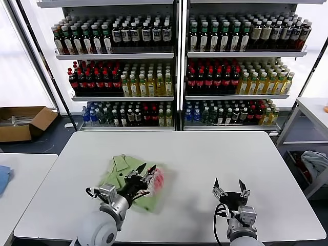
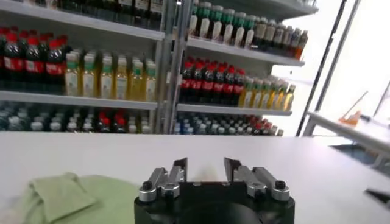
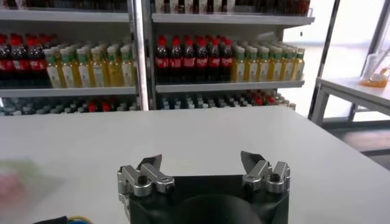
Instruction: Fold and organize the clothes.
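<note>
The light green polo shirt (image 1: 123, 177) lies bunched in a rough fold on the white table (image 1: 205, 154), left of centre, with its red-and-white print (image 1: 158, 179) at its right edge. My left gripper (image 1: 145, 171) hovers over the shirt's right part, open and empty. In the left wrist view the left gripper (image 2: 206, 167) has its jaws apart with nothing between them, and the shirt (image 2: 67, 195) lies beside it. My right gripper (image 1: 229, 185) is open and empty above bare table at the front right, clear of the shirt. It shows wide open in the right wrist view (image 3: 201, 161).
Shelves of bottles (image 1: 174, 66) stand behind the table. A cardboard box (image 1: 23, 123) sits on the floor at the left. A blue cloth (image 1: 4, 177) lies on a second table at the left. A grey-blue bundle (image 1: 315, 164) lies under a side table (image 1: 312, 110) at the right.
</note>
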You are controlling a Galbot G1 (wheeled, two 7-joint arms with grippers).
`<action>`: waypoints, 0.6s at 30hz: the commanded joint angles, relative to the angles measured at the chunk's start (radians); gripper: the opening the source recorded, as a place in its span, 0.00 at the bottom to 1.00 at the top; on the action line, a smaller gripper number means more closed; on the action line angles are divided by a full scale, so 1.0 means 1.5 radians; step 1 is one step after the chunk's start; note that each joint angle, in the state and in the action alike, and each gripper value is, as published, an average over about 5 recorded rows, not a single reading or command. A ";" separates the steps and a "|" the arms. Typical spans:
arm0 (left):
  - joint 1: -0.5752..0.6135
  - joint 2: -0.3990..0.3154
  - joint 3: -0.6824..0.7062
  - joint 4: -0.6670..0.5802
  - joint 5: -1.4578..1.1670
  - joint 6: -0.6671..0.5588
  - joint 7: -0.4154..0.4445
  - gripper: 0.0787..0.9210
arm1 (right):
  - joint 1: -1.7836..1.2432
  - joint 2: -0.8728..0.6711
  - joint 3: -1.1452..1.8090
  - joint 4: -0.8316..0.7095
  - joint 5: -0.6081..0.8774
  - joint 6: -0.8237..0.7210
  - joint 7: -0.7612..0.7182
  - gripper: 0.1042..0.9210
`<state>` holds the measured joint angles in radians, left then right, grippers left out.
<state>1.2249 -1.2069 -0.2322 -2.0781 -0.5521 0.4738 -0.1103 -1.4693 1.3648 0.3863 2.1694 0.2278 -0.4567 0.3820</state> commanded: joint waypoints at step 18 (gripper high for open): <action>0.068 0.037 -0.165 -0.058 0.048 0.000 -0.089 0.88 | 0.250 -0.011 -0.260 -0.133 0.440 -0.082 0.106 0.88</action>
<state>1.2873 -1.1772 -0.3681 -2.1443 -0.5236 0.4704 -0.2129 -1.2480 1.3483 0.1789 2.0986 0.6921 -0.5440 0.4511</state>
